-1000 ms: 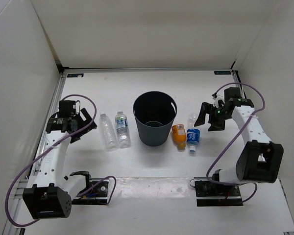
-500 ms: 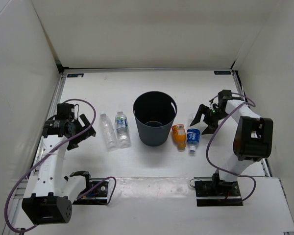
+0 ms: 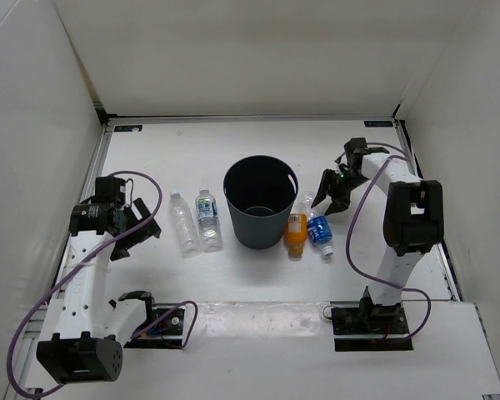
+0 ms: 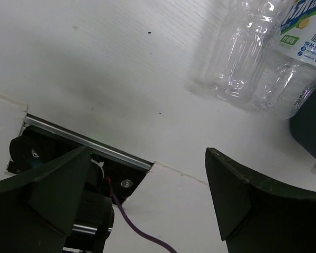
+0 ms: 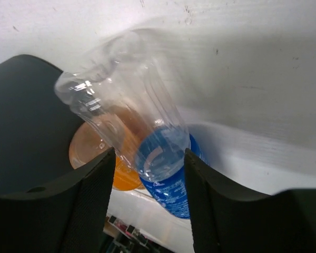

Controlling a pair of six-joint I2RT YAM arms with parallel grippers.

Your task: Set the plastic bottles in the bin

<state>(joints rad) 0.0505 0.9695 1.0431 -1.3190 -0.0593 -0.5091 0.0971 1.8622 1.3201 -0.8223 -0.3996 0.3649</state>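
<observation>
The dark bin [image 3: 261, 200] stands mid-table. On its left lie a plain clear bottle [image 3: 182, 222] [image 4: 242, 52] and a labelled one [image 3: 207, 218] [image 4: 300, 42]. On its right an orange bottle [image 3: 296, 233] [image 5: 124, 176] rests against its wall, with a blue-labelled bottle [image 3: 319, 229] [image 5: 163, 158] beside it. My right gripper [image 3: 330, 193] [image 5: 150, 153] straddles a clear bottle behind the blue-labelled one. Its jaws are partly closed, and a gap still shows on the left side. My left gripper [image 3: 137, 221] [image 4: 147, 174] hangs open left of the plain bottle, holding nothing.
White walls enclose the table on three sides. An aluminium rail [image 3: 96, 179] runs along the left edge. The left arm's base plate and purple cable [image 4: 142, 232] lie below the left gripper. The bin's wall [image 4: 310, 126] shows at the right of the left wrist view.
The right arm swung left toward the bin and its jaws narrowed around the clear bottle on the right. The blue-labelled bottle and the orange one slid toward the bin. The left arm shifted slightly.
</observation>
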